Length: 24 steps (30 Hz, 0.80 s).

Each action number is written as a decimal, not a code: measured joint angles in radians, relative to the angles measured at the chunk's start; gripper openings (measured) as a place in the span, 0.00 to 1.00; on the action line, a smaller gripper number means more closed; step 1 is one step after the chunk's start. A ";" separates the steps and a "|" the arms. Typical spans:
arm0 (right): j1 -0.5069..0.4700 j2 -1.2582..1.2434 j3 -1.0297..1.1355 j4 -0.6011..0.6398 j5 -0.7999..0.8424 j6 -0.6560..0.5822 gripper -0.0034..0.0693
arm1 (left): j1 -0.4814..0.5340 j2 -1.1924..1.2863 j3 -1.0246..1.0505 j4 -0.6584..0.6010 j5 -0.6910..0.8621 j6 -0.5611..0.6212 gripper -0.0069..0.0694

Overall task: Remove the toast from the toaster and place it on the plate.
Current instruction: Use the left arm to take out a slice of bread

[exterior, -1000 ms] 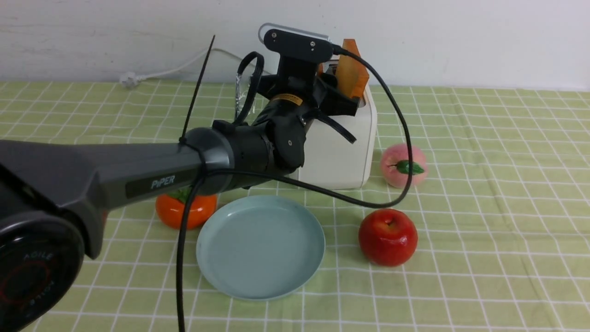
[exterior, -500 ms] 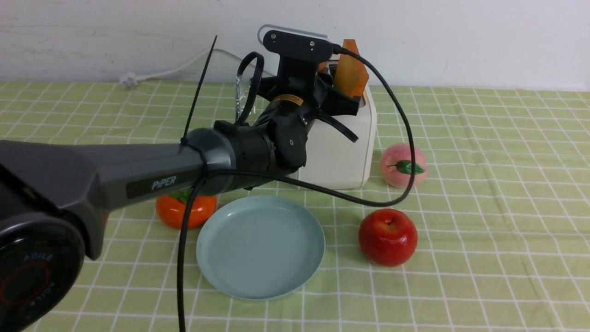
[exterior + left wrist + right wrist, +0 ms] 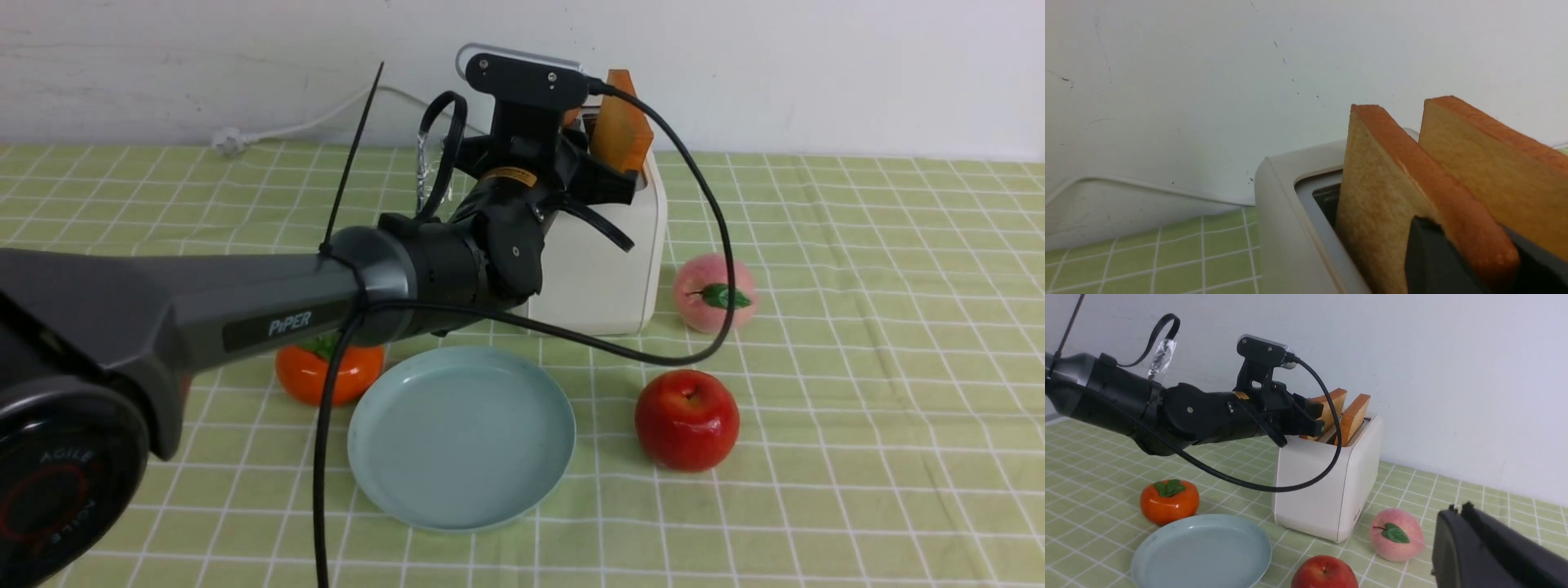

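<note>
Far left, the word "AGILE" is read on the round black base joint (image 3: 57,490), and "PiPER" is printed in white on the grey left arm (image 3: 245,302). The arm is stretched forward and upward so that the toaster top can be reached from the side. A glossy orange persimmon-like fruit (image 3: 302,380) is half hidden beneath it.

Next, the round pale blue-green plate (image 3: 461,441) is laid bare just in front of the toaster, so a short carry is expected.

Now the action: the left gripper (image 3: 604,175) is clamped on the nearer golden-brown toast slice (image 3: 1384,212), with one dark finger (image 3: 1433,261) pressed on each face. That slice is seated in its slot in the boxy cream-white toaster (image 3: 604,269), beside a second slice (image 3: 1490,171). A straight upward pull is judged to be needed. A small yellow wrist label cannot be read.

A shiny red apple (image 3: 687,419) and a pink peach (image 3: 714,292) are left clear to the right. The right gripper (image 3: 1457,508) is held closed and empty, well apart.
</note>
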 joint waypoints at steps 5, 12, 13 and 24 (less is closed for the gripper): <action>0.000 0.000 0.002 0.006 -0.009 0.000 0.05 | 0.000 -0.013 0.000 -0.039 0.013 0.000 0.23; 0.000 0.000 0.002 0.008 -0.004 0.000 0.05 | 0.000 -0.078 0.000 -0.141 0.058 0.005 0.23; 0.000 0.000 0.002 0.009 -0.002 0.000 0.05 | 0.000 -0.080 0.000 -0.141 0.058 0.005 0.23; 0.000 0.000 0.002 0.010 -0.001 0.000 0.05 | 0.000 -0.226 0.000 -0.164 0.088 0.024 0.23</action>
